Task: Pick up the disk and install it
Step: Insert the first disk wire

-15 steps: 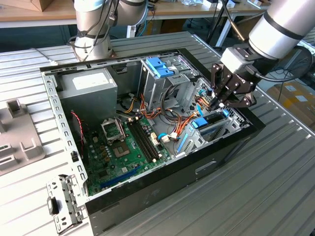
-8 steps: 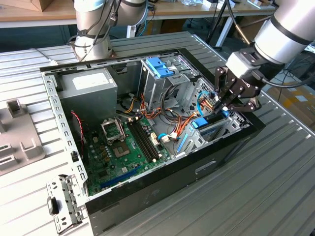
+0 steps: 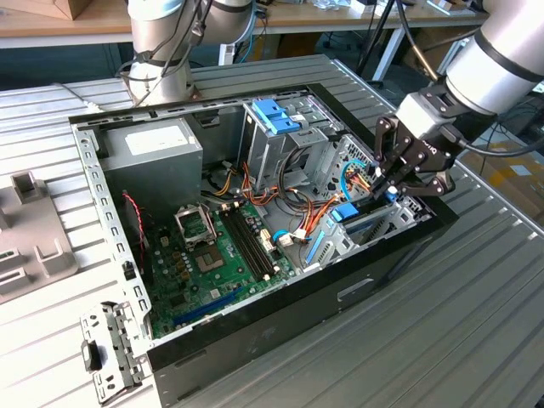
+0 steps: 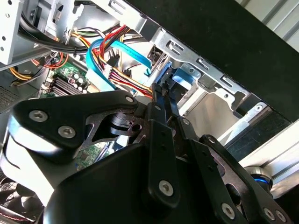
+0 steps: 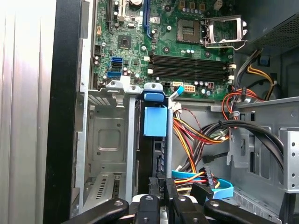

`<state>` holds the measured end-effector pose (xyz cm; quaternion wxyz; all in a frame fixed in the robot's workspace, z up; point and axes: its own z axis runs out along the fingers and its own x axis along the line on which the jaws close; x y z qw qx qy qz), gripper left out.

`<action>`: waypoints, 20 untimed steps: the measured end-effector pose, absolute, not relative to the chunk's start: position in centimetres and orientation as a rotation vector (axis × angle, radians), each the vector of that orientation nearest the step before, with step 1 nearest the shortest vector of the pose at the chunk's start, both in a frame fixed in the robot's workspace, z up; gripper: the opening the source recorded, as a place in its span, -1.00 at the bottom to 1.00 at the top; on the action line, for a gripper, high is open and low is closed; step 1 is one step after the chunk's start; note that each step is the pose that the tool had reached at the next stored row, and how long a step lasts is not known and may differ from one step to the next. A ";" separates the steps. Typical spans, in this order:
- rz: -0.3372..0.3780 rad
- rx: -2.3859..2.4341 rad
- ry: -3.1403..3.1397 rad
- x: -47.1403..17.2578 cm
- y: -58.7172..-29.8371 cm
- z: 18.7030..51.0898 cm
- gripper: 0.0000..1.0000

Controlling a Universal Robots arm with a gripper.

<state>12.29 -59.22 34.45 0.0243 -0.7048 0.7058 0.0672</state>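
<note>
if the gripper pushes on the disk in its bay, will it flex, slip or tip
The disk looks like a rigid slab, so it probably won't flex. Its light-blue rail seems to sit between the metal bay walls, so tipping looks unlikely. It would probably slide along the slot.

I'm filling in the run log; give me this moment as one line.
gripper: in the case, at the drive bay | fingers: shut on disk | disk: upright in bay slot, blue rail showing | motherboard: untouched
</note>
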 end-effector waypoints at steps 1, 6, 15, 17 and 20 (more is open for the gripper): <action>0.208 -2.180 2.185 12.3 -59.2 34.4 -0.65; 0.207 -2.177 2.187 12.3 -59.3 34.3 -0.65; 0.208 -2.177 2.187 12.3 -59.3 34.3 -0.65; 0.208 -2.177 2.187 12.3 -59.3 34.3 -0.65; 0.208 -2.177 2.187 12.3 -59.2 34.4 -0.65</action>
